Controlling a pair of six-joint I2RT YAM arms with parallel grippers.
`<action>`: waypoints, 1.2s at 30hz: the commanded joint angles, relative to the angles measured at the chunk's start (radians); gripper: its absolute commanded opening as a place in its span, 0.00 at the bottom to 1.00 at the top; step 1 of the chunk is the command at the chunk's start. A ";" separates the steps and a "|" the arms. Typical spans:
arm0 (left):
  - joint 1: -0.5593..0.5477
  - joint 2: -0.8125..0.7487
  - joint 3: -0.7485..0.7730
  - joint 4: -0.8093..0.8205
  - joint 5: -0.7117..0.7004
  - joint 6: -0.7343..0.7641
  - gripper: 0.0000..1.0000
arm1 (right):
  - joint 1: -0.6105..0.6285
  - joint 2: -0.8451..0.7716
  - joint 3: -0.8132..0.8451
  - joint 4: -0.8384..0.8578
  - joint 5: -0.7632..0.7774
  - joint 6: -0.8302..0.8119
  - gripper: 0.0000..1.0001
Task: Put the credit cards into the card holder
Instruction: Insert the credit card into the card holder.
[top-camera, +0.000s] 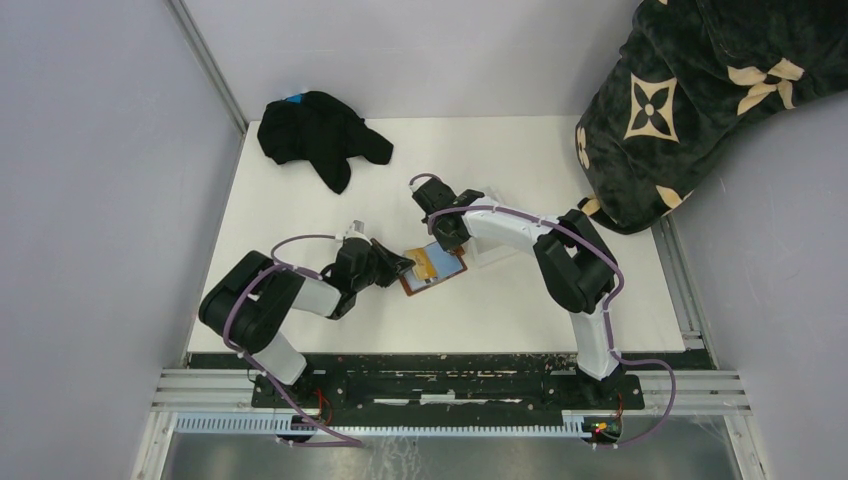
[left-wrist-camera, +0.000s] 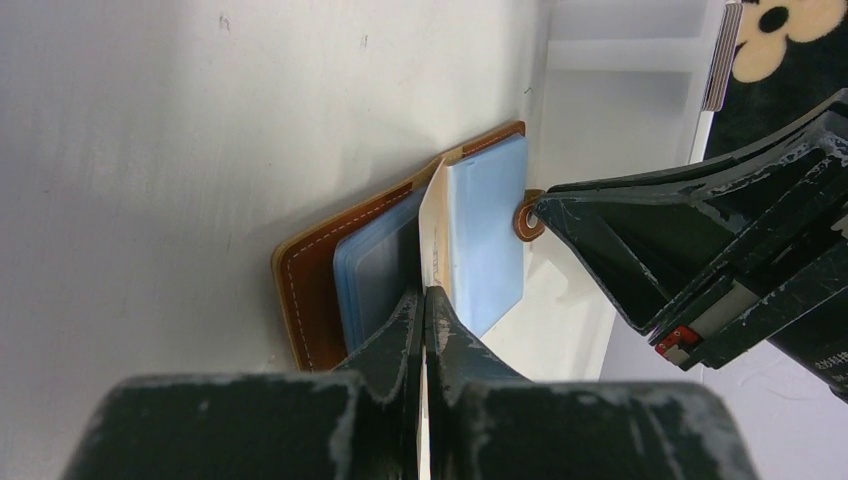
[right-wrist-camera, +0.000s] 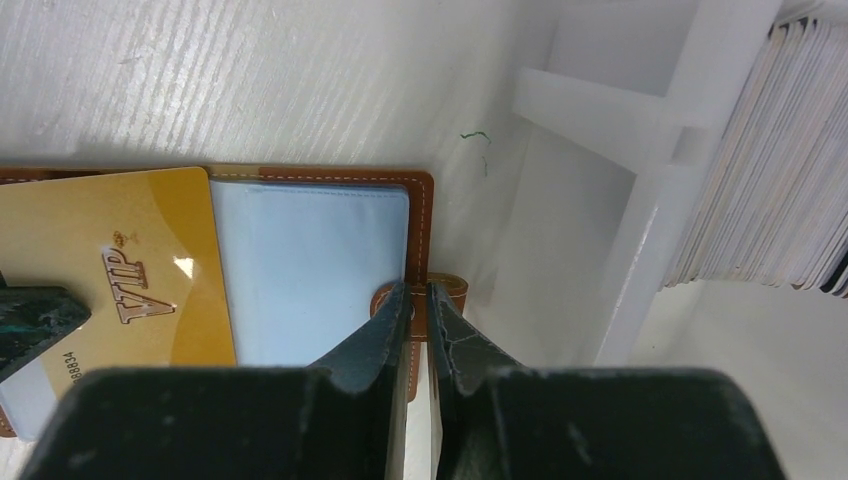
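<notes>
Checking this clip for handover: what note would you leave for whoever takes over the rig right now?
Grippers: the left gripper is shut on the gold VIP card. The right gripper pinches the card holder at its snap-tab edge.
Things: the holder lies open on the table. The remaining cards stand stacked in the clear tray beside it.
Done: one card is at the holder's sleeves, not visibly seated.
Left: seat this card, then load the stack.

The gold card ran off the frame at nine o'clock, its number half buried under a finger of the right gripper, and the card stack got clipped at three o'clock.
</notes>
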 joint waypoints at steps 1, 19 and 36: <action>0.007 0.037 0.005 0.019 -0.005 -0.025 0.03 | -0.003 -0.006 0.010 0.015 0.004 0.013 0.15; 0.008 0.028 -0.032 0.170 0.108 -0.090 0.03 | -0.004 -0.022 -0.052 0.012 0.022 0.024 0.15; -0.005 0.060 -0.026 0.218 0.079 -0.128 0.03 | -0.005 -0.032 -0.017 -0.010 0.021 0.014 0.15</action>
